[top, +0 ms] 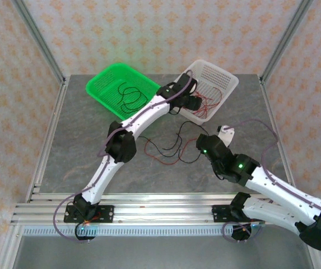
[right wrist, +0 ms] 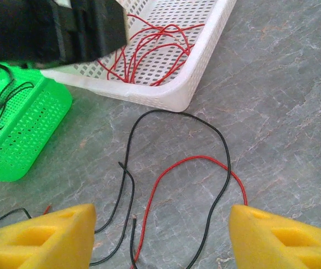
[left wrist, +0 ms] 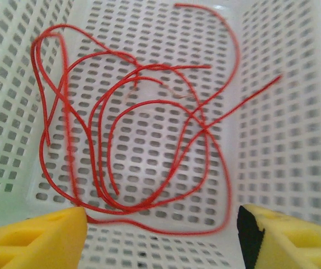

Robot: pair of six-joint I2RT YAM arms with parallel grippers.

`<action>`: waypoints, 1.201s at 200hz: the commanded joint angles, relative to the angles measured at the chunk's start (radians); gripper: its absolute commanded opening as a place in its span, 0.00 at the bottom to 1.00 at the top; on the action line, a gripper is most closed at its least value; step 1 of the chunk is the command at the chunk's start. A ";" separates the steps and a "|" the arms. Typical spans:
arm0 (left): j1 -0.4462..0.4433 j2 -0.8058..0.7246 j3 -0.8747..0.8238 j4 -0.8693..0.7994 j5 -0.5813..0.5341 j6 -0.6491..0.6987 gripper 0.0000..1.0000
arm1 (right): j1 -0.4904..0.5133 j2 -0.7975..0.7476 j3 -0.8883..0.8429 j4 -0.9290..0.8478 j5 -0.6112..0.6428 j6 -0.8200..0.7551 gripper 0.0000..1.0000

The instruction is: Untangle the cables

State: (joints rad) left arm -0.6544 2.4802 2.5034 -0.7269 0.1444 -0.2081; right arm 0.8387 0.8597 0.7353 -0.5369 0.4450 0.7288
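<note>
Our right claw (right wrist: 161,218), spread wide, is nearer the red-and-black cables (right wrist: 196,157) on the bench (right wrist: 294,112) just before the white basket (right wrist: 205,67) (left claw (left wrist: 161,218), also wide, hovers over it).

The far-left basket (top: 112,78) is bright green with black wires (top: 128,91); the basket to its right (top: 213,70) is white with red wires (left wrist: 204,128). The table (top: 82,145) is grey and marbled, carrying two black wires (right wrist: 222,145) and a red wire (right wrist: 194,158). The right gripper (right wrist: 160,218) has yellow fingers (right wrist: 283,241).
</note>
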 commanded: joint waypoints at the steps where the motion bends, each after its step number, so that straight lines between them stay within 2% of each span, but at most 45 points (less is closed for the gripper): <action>1: 0.010 -0.091 0.048 -0.092 0.096 -0.072 0.68 | -0.007 0.005 0.039 -0.056 0.011 0.002 0.64; 45: 0.010 -0.138 0.048 -0.160 0.126 -0.109 0.58 | -0.008 0.005 0.045 -0.059 -0.001 -0.002 0.64; 65: 0.007 -0.191 0.035 -0.160 0.091 -0.114 0.55 | -0.010 0.019 0.050 -0.049 -0.025 -0.016 0.64; 102: -0.001 -0.366 -0.069 -0.114 -0.018 -0.130 0.55 | -0.010 0.084 0.061 -0.015 -0.123 -0.039 0.64; 144: -0.001 -0.657 -0.383 -0.011 -0.156 -0.154 0.54 | -0.007 0.210 0.082 0.056 -0.268 -0.164 0.62; 191: 0.001 -0.974 -0.800 0.156 -0.213 -0.221 0.54 | -0.004 0.424 0.168 0.156 -0.460 -0.458 0.62; 240: 0.010 -1.234 -1.053 0.207 -0.293 -0.285 0.54 | 0.003 0.648 0.304 0.176 -0.567 -0.678 0.61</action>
State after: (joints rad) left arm -0.6521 1.3491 1.5131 -0.5835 -0.0776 -0.4423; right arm 0.8349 1.4334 0.9730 -0.3908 -0.0547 0.2089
